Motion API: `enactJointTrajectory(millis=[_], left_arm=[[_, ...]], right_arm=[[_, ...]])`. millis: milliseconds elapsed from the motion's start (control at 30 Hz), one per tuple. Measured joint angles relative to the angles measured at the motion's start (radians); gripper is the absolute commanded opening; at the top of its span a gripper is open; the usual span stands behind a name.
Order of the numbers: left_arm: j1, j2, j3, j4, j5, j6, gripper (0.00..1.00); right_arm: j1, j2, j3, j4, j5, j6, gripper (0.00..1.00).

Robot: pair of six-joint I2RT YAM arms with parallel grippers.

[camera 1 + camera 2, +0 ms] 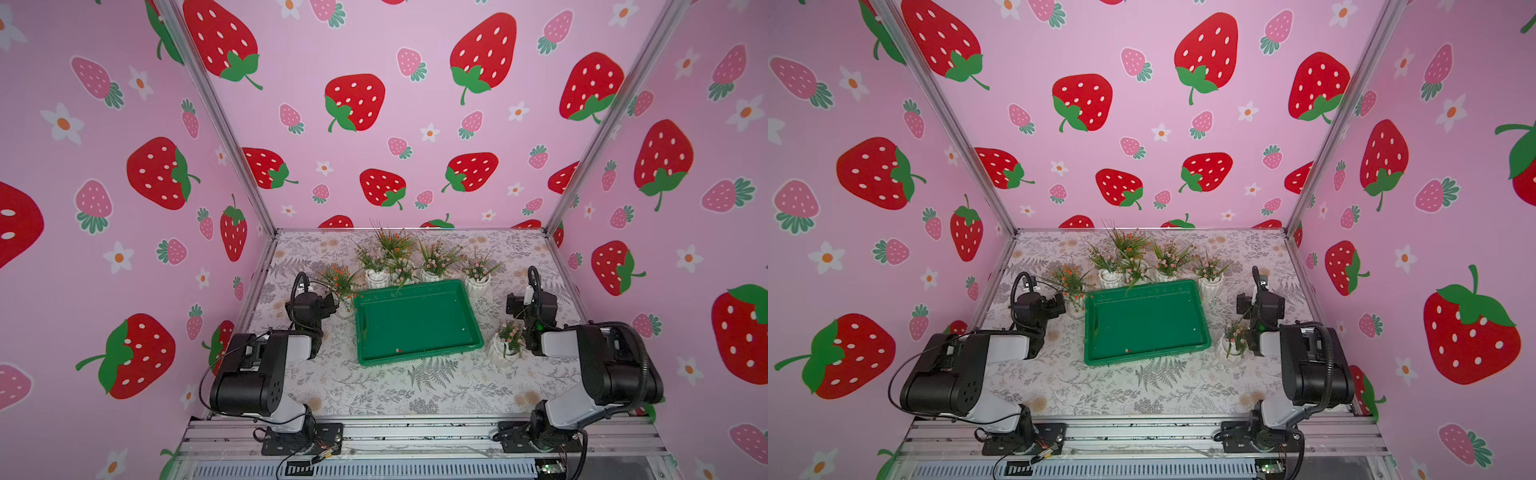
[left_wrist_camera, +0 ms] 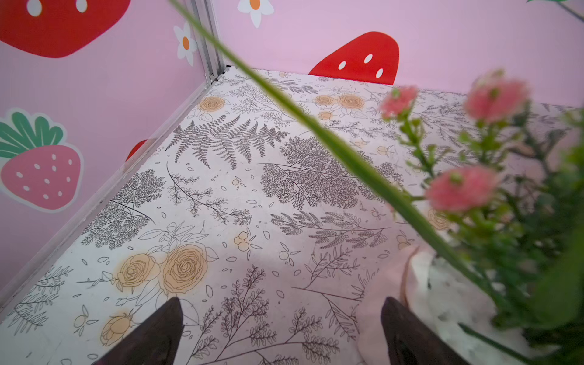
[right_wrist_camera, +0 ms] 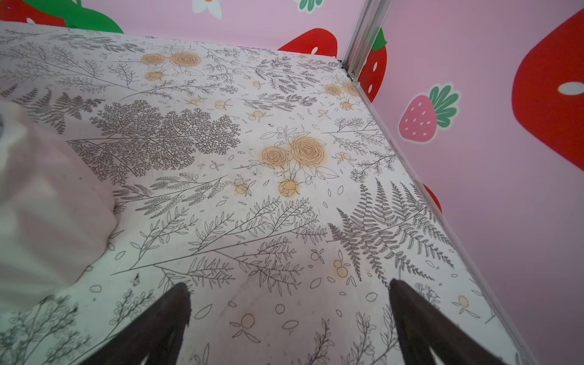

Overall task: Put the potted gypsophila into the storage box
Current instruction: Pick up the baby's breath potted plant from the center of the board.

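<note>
The near pot [image 1: 504, 349] is seen standing on the table [image 1: 374, 386], just beside the right arm [image 1: 557, 340] and close to the box's near right corner, outside the rim. The box [image 1: 415, 324] is set mid-table, between the two arms. At its far left corner the left pot [image 2: 442, 303] is found, just beside the left claw [image 2: 281, 322], which is spread wide over bare table with nothing gripped. The right claw [image 3: 290, 294] is likewise held wide and empty, to the right of the box. Farthest, the back pots [image 1: 432, 266] are ranged in a row just behind the far rim, all on the table.
</note>
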Motion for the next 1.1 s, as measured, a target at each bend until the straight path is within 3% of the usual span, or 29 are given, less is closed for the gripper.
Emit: enactJointTrajectory(millis=[833,933,1100], left_arm=[[0.000,0.000,0.000,0.000,0.000,0.000,0.99],[0.000,-0.003,0.000,-0.003,0.000,0.000,0.99],[0.000,-0.153,0.000,-0.118,-0.016,-0.006,0.99]], right_arm=[[0.000,0.000,0.000,0.000,0.000,0.000,1.00],[0.000,0.000,0.000,0.000,0.000,0.001,0.95],[0.007,-0.066,0.033,-0.122,-0.002,-0.008,0.88]])
